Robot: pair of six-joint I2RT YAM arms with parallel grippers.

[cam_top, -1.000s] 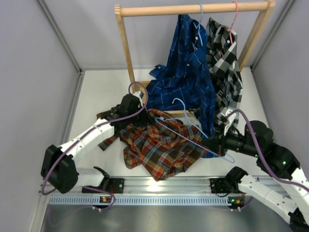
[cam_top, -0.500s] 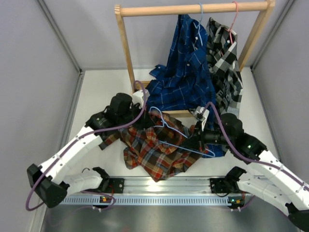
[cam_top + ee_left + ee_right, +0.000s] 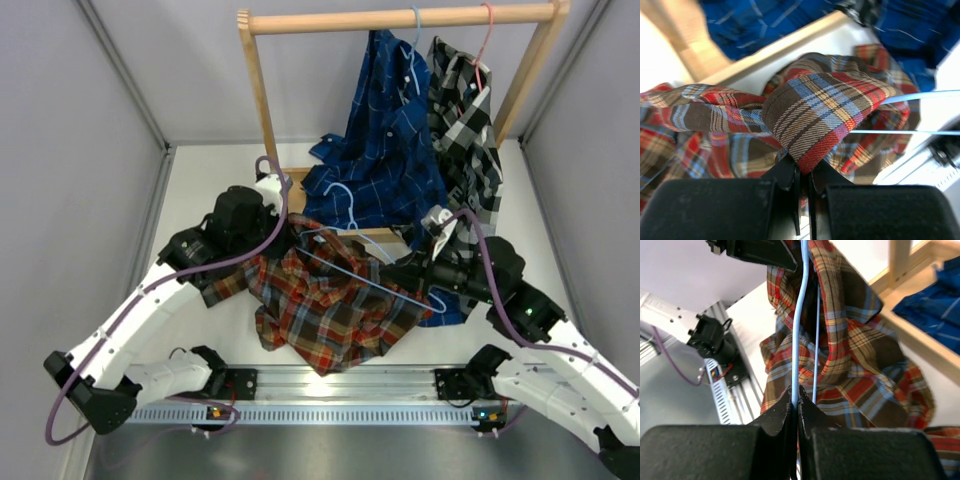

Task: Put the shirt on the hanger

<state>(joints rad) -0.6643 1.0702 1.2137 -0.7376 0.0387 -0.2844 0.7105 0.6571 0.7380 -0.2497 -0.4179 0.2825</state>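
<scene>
Left fingers (image 3: 784, 174) pinch shirt (image 3: 830, 110); right fingers (image 3: 776, 416) pinch hanger (image 3: 799, 315).

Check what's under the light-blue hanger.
The red-orange plaid shirt lies bunched under the light-blue hanger. The table beneath the shirt is covered; from the left wrist, a lifted fold hides the hanger's far end.

Robot lab cell: grey partition walls (image 3: 60, 150), white table (image 3: 205, 190), aluminium rail (image 3: 340, 378) (arm bases (image 3: 215, 385) there).
</scene>
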